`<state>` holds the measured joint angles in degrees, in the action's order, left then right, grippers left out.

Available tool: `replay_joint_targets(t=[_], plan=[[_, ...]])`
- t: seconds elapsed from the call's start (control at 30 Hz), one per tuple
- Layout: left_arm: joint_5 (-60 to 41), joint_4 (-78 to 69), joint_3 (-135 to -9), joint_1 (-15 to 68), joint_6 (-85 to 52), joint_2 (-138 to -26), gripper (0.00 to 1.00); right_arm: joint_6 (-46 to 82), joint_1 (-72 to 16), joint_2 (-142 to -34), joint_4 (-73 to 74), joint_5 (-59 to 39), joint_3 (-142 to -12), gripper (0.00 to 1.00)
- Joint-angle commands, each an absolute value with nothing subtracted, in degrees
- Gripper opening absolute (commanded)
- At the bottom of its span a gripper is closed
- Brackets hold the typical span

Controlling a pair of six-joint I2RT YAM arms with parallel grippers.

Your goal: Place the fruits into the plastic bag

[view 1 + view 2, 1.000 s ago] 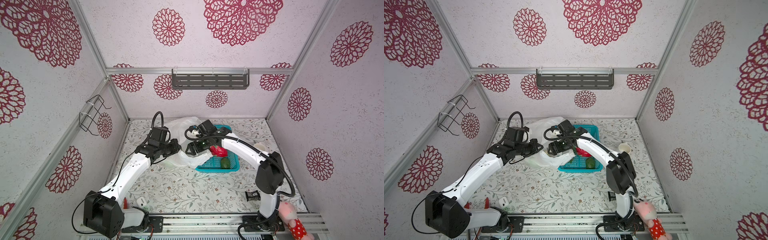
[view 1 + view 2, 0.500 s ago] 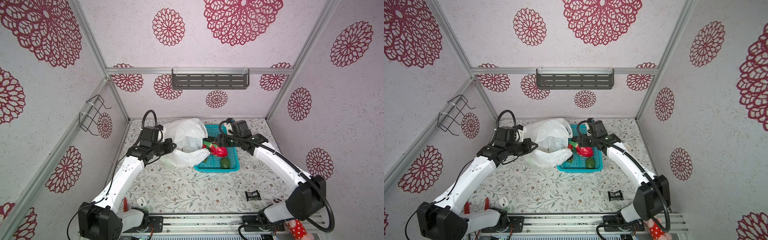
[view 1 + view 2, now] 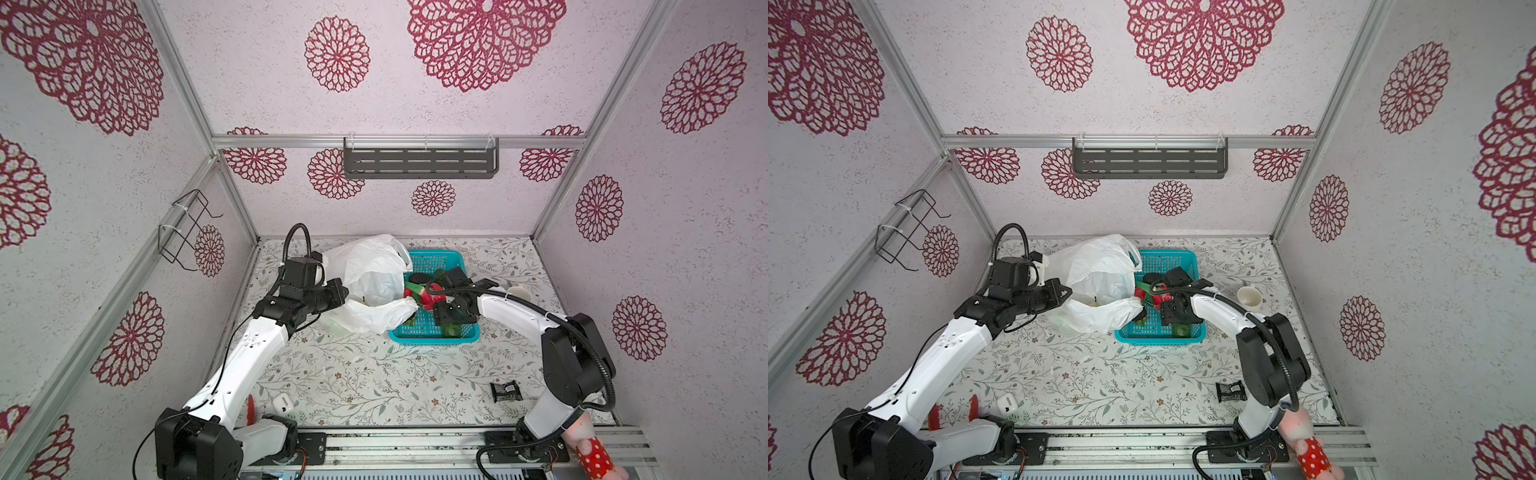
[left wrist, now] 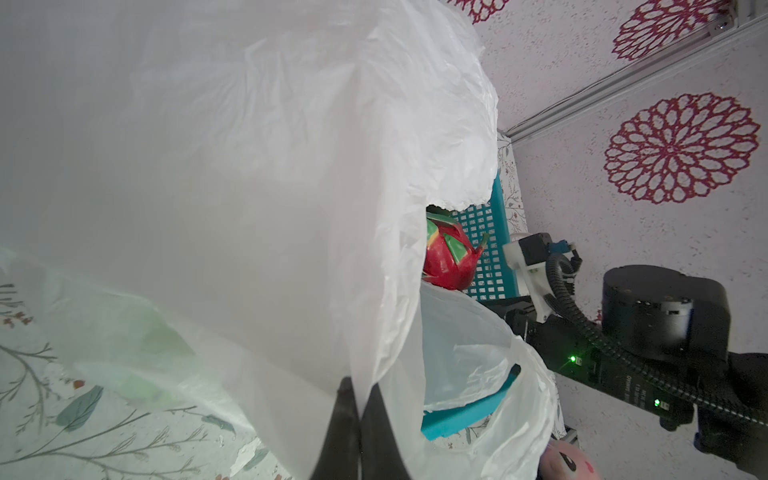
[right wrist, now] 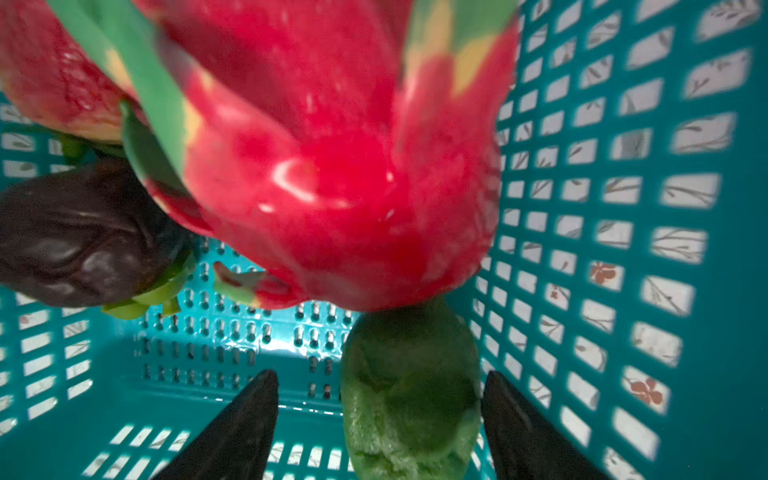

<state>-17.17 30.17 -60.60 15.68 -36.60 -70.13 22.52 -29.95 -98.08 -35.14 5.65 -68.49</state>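
In the middle of both top views, the plastic bag (image 3: pixel 374 286) (image 3: pixel 1096 282) lies crumpled on the bench (image 3: pixel 374 374), its mouth gaping toward the right of the frame and its lower lip draped over the left rim of the teal basket (image 3: pixel 436 259); a pale green shape shows faintly through its film. The left gripper (image 4: pixel 360 386) is pinched tight on the bag's edge, holding it up. Inside the basket sit the dragon fruit (image 5: pixel 332 166) (image 3: pixel 428 291), the dark avocado (image 5: pixel 83 237) and the green oval fruit (image 5: pixel 411 395). The right gripper (image 5: pixel 381 373) is down in the basket with jaws wide apart, either side of the green oval fruit and gripping nothing. A pale cup (image 3: pixel 517 294) stands right of the basket; a pink plush toy (image 3: pixel 590 453) lies at the lower right.
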Motion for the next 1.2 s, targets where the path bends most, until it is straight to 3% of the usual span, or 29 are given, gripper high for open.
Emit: replay_joint_targets(t=[0.0,0.27,0.33,0.43,0.5,0.83,1.17], plan=[[-16.8,28.4,-61.0,15.5,-36.2,-68.9,0.0,22.9,-30.1,-100.7,-38.0,6.9,-69.7,0.79],[-17.5,28.0,-61.3,15.6,-36.4,-69.3,0.0,21.0,-30.3,-104.9,-38.6,4.6,-72.2,0.74],[-17.5,27.7,-61.2,15.6,-36.5,-69.3,0.0,20.8,-30.3,-104.6,-38.3,4.1,-72.1,0.64],[-18.1,27.5,-61.3,15.6,-36.4,-69.4,0.0,21.2,-30.3,-102.6,-37.5,3.5,-71.5,0.39],[-19.0,27.4,-61.4,15.7,-36.3,-69.6,0.0,21.2,-30.5,-100.2,-36.0,1.7,-70.9,0.33],[-19.5,26.6,-60.9,16.8,-36.0,-69.4,0.0,18.2,-31.9,-84.9,-21.8,-12.7,-74.7,0.32],[-18.3,26.4,-60.4,19.0,-36.9,-69.8,0.0,13.1,-40.2,-97.4,-16.9,-23.2,-90.5,0.34]])
